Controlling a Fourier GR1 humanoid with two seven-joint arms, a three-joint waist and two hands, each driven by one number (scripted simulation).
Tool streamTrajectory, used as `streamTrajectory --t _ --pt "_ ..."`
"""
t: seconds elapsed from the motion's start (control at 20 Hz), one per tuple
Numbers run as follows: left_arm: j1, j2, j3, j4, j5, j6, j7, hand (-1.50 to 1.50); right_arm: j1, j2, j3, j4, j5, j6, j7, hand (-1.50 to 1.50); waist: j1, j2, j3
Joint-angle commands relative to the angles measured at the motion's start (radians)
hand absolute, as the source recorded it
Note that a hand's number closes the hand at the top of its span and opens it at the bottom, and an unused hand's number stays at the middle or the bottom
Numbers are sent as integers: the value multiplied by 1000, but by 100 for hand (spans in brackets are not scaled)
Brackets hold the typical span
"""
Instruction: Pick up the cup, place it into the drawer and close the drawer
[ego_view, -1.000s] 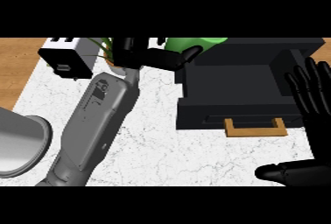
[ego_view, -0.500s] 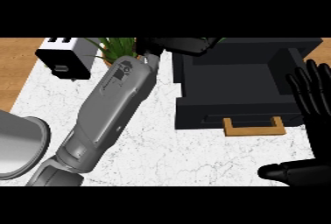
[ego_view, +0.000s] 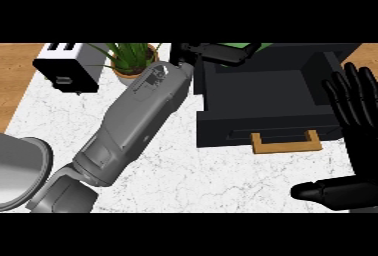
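Note:
The green cup (ego_view: 246, 46) shows only as a sliver at the top of the head view, mostly hidden by my left hand (ego_view: 220, 53), whose fingers are curled round it. That hand and cup hang over the back left corner of the open black drawer (ego_view: 258, 90). The drawer has a wooden handle (ego_view: 285, 143) on its front, facing me. My right hand (ego_view: 360, 135) rests open at the right edge, fingers up, beside the drawer's front right corner.
A black and white toaster (ego_view: 65, 65) and a potted plant (ego_view: 133, 59) stand at the back left of the marble counter (ego_view: 184, 175). A grey round vessel (ego_view: 18, 170) sits at the lower left. My left forearm (ego_view: 133, 125) crosses the counter diagonally.
My left arm has swung to the right, carrying the cup from beside the plant to over the drawer's back left corner. The right hand has stayed still.

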Motion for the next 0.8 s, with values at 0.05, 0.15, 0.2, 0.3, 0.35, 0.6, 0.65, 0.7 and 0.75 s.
streamTrajectory --t 0.05,0.15,0.2,0.3,0.35,0.6,0.65,0.7,0.75 --pt "-50 0 -85 115 64 20 -39 150 11 7 6 -2 -18 9 -1 -150 -19 4 0" --pt "-47 0 -135 136 80 39 -39 150 -6 17 37 -21 -4 -2 24 -150 -29 6 0" --pt "-58 0 -121 160 84 3 -77 150 -38 17 42 10 14 -3 7 -150 -28 10 0" --pt "-69 0 -153 166 109 19 -54 150 20 13 27 20 14 17 -36 -150 -31 8 1" --pt "-102 0 -187 153 114 39 -7 150 -4 -5 -4 12 -24 20 -9 -150 -38 6 1" --pt "-78 0 -286 185 116 79 0 150 23 0 31 11 -9 47 -37 -150 -57 11 2" --pt "-72 0 -305 191 118 70 9 150 -73 12 22 64 4 2 -14 -150 -45 14 1" --pt "-103 0 -297 233 108 72 5 -150 -52 17 42 5 4 -2 12 -150 -64 17 1" --pt "-108 0 -334 194 110 113 30 -150 -84 32 73 76 49 -8 -16 -150 -52 16 1"
